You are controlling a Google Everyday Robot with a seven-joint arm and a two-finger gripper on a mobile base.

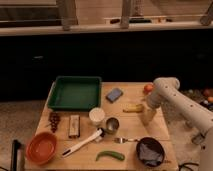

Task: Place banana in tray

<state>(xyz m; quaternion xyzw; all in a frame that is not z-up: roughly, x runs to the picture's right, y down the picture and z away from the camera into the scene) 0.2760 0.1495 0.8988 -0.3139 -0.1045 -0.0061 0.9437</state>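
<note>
The banana [132, 107] is small and pale yellow and lies on the wooden table right of centre. The dark green tray [75, 93] sits at the table's back left and holds nothing. My gripper [146, 118] hangs from the white arm at the table's right side, just right of and slightly in front of the banana, pointing down at the table. A round orange-red fruit [148, 88] sits behind the arm.
A blue sponge [114, 94] lies between tray and banana. A white cup [97, 116], metal cup [111, 124], white-handled brush [82, 143], green pepper [111, 156], dark bowl [150, 150], orange bowl [41, 148], snack bar [74, 126] and grapes [54, 120] fill the front.
</note>
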